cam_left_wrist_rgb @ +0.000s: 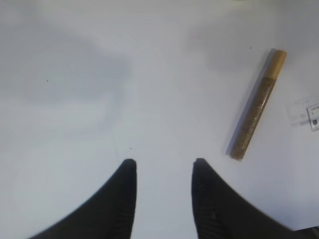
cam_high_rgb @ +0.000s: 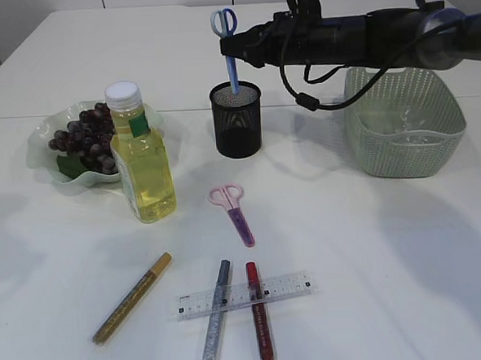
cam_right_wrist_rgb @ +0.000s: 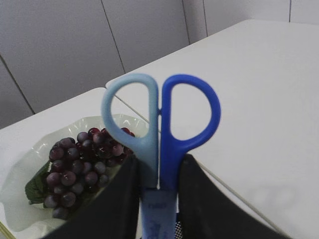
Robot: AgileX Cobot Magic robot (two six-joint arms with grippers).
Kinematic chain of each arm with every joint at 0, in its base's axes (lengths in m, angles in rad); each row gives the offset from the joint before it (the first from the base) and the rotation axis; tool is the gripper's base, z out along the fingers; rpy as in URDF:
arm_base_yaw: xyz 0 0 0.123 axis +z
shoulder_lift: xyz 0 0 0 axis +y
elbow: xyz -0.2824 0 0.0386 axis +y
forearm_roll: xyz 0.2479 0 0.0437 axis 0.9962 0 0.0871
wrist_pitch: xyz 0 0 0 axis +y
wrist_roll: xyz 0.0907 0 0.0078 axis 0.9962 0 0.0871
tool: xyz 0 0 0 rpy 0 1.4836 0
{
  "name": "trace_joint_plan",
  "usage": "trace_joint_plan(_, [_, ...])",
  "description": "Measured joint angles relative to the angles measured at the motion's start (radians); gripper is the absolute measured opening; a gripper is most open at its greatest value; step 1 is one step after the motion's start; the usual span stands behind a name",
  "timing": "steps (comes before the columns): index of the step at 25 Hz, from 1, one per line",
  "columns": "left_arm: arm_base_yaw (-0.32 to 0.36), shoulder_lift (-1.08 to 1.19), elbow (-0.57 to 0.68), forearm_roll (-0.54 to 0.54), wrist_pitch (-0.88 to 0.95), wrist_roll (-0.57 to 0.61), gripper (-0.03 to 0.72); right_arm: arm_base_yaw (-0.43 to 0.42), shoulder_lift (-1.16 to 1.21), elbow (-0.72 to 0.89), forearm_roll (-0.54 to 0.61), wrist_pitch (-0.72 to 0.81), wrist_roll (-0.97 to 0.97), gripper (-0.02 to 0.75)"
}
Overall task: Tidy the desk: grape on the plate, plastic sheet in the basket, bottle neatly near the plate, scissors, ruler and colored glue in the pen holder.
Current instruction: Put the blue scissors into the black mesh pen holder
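Note:
My right gripper (cam_high_rgb: 234, 43) (cam_right_wrist_rgb: 158, 164) is shut on blue scissors (cam_high_rgb: 224, 22) (cam_right_wrist_rgb: 159, 124), handles up, with the blade tip reaching down into the black mesh pen holder (cam_high_rgb: 237, 119). Grapes (cam_high_rgb: 87, 136) (cam_right_wrist_rgb: 79, 169) lie on the green plate (cam_high_rgb: 47, 163), and the yellow bottle (cam_high_rgb: 144, 165) stands upright beside it. Pink scissors (cam_high_rgb: 234, 209), a clear ruler (cam_high_rgb: 243, 295) and gold (cam_high_rgb: 132, 298), silver (cam_high_rgb: 217, 324) and red (cam_high_rgb: 259, 313) glue pens lie on the table. My left gripper (cam_left_wrist_rgb: 164, 162) hovers open left of the gold glue (cam_left_wrist_rgb: 256, 104). Something clear glints inside the basket; I cannot tell whether it is the plastic sheet.
The green basket (cam_high_rgb: 405, 129) stands at the right, under my right arm, which stretches across it from the right. The ruler lies across the silver and red glue pens. White table surface lies between the pen holder and the pens.

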Motion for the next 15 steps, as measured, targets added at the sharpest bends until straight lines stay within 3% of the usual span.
trace_joint_plan(4, [0.0, 0.0, 0.0, 0.0, 0.0, 0.0, 0.267, 0.0, 0.011, 0.0, 0.031, -0.005, -0.11, 0.197])
trace_joint_plan(15, [0.0, 0.0, 0.0, 0.0, 0.0, 0.0, 0.267, 0.0, 0.036, 0.0, 0.043, -0.002, -0.13, 0.328])
